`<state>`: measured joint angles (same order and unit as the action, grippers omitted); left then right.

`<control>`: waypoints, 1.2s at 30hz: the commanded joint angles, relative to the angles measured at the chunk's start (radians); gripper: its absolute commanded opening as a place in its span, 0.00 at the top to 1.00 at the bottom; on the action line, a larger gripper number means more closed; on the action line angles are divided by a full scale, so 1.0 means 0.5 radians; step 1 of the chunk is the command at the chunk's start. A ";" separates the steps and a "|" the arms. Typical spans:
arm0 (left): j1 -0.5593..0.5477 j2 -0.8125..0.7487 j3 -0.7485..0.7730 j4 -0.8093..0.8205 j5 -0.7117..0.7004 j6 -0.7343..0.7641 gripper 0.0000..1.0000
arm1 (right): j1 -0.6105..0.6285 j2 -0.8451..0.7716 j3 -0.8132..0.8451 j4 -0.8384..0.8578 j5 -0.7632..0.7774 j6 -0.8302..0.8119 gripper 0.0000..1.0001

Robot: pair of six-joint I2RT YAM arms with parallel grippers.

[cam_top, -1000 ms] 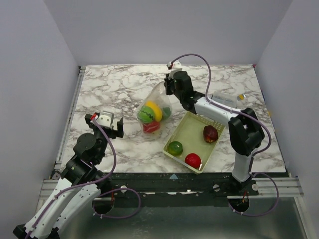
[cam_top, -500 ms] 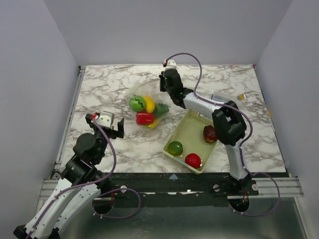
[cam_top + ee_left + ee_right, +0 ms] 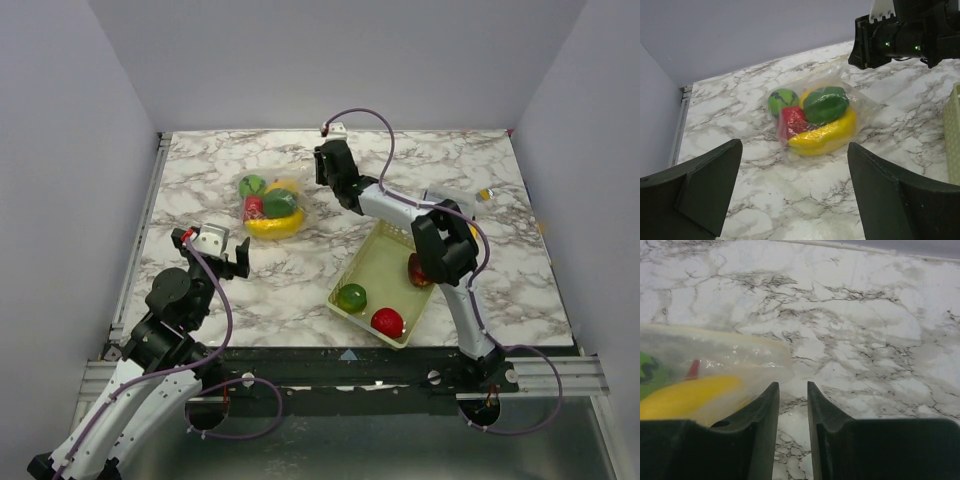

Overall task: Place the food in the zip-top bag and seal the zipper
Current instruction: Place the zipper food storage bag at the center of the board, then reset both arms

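Top external view: the zip-top bag [image 3: 268, 206] lies flat on the far half of the marble table [image 3: 200, 170]. Inside it are a yellow banana [image 3: 272, 227], a dark green piece [image 3: 281, 203], a red piece [image 3: 254, 208] and a round green piece [image 3: 252, 185]. Whether its mouth is sealed cannot be made out.

The right gripper [image 3: 320, 180] sits low just beside the bag's right edge. In the right wrist view its fingers [image 3: 766, 412] stand close together, with bare marble showing through the narrow slit. A bag corner [image 3: 782, 365] reaches the left fingertip; whether they touch is unclear.

The left gripper [image 3: 210, 248] hangs near its base, spread wide and holding nothing, facing the bag.

A pale lattice basket [image 3: 372, 262] nearer the arms holds a green ball [image 3: 351, 297], a red ball [image 3: 387, 322] and a dark red piece [image 3: 421, 270].
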<state>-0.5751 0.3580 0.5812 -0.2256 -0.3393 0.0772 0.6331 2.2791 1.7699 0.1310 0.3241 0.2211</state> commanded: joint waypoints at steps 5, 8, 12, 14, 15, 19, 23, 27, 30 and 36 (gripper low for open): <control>0.017 -0.020 -0.014 0.045 0.048 -0.026 0.12 | -0.012 -0.194 0.086 -0.219 -0.040 -0.105 0.50; 0.019 -0.009 -0.015 0.052 0.058 -0.026 0.11 | -0.012 -0.412 -0.039 -0.320 -0.038 -0.153 0.36; 0.023 0.010 0.002 0.046 0.053 -0.033 0.08 | -0.011 -0.783 -0.304 -0.497 -0.148 -0.197 0.32; 0.024 0.008 0.001 0.055 0.058 -0.053 0.05 | -0.012 -1.037 -0.525 -0.517 -0.183 -0.185 0.30; 0.024 0.003 0.006 0.057 0.066 -0.072 0.03 | -0.011 -1.166 -0.633 -0.520 -0.199 -0.168 0.29; 0.029 0.004 0.136 -0.036 0.126 -0.228 0.01 | -0.012 -1.806 -1.073 -0.535 -0.215 -0.139 0.00; 0.028 -0.017 0.297 -0.067 0.206 -0.389 0.01 | -0.011 -2.420 -1.402 -0.577 -0.116 -0.022 0.00; 0.029 -0.053 0.364 0.001 0.209 -0.601 0.01 | -0.013 -2.889 -1.546 -0.685 -0.008 0.122 0.00; 0.030 -0.089 0.365 0.077 0.217 -0.681 0.01 | -0.011 -3.164 -1.598 -0.783 -0.015 0.200 0.00; 0.031 -0.159 0.430 0.134 0.206 -0.681 0.02 | -0.012 -3.532 -1.656 -0.894 0.048 0.298 0.00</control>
<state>-0.5640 0.3061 0.7574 -0.2016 -0.2554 -0.2306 0.6327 0.5816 0.9752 -0.2276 0.3023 0.3161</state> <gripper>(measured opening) 0.983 0.998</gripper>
